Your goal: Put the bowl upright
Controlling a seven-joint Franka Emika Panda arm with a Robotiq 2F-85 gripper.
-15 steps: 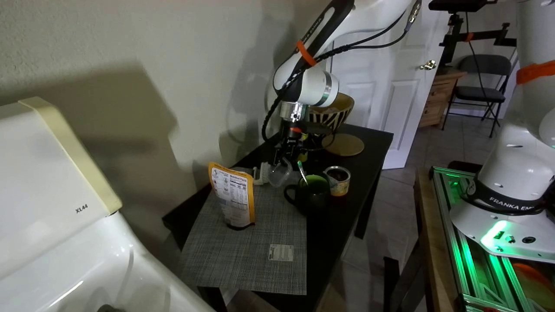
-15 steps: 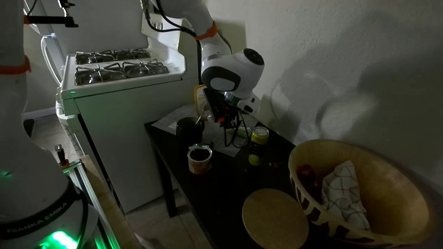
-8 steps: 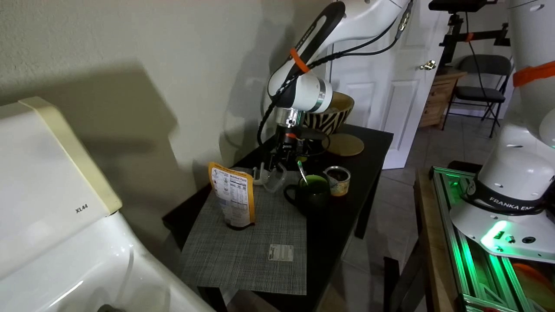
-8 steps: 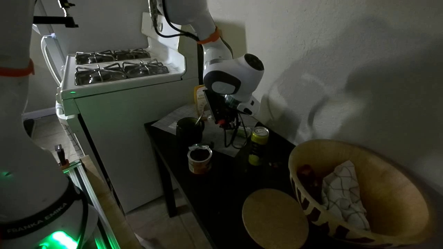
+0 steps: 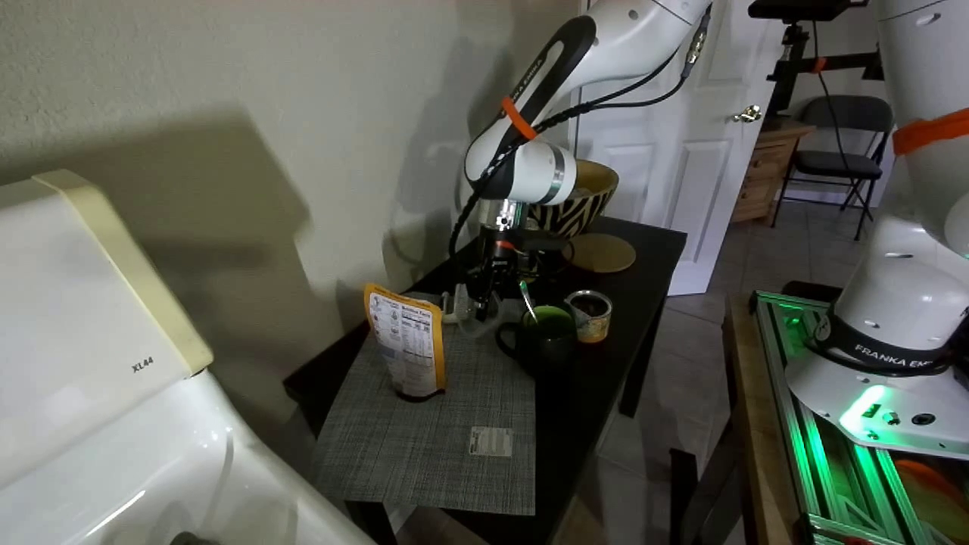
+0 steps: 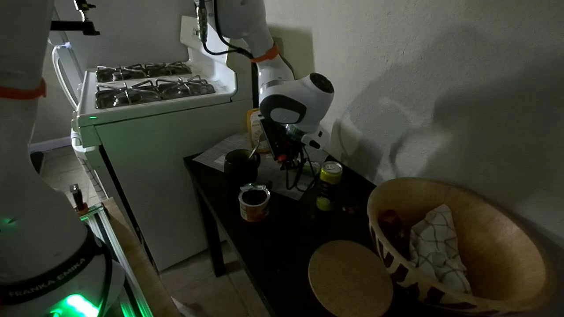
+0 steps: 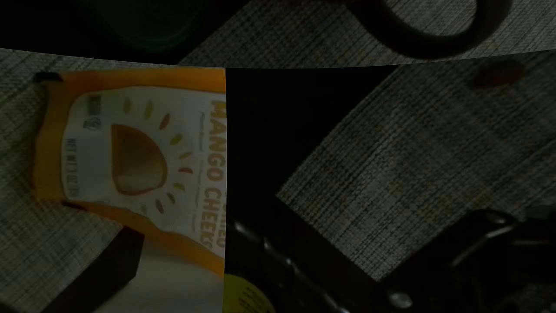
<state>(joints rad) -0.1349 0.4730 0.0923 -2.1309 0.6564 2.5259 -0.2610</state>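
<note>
Hanging lower than before at the clear bowl (image 5: 475,326), the pincer (image 5: 483,300) is apart or clamped, unclear which.

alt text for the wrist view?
Very dark wrist view, split by hard seams into mismatched pieces: an orange-edged bag at left, its MANGO CHEEKS lettering turned sideways, and woven placemat at right. Black hardware sits low at right. The clear bowl that an exterior view shows cannot be made out here.

The mug (image 5: 545,347) stands between pouch (image 5: 409,344) and tub (image 5: 596,328).
</note>
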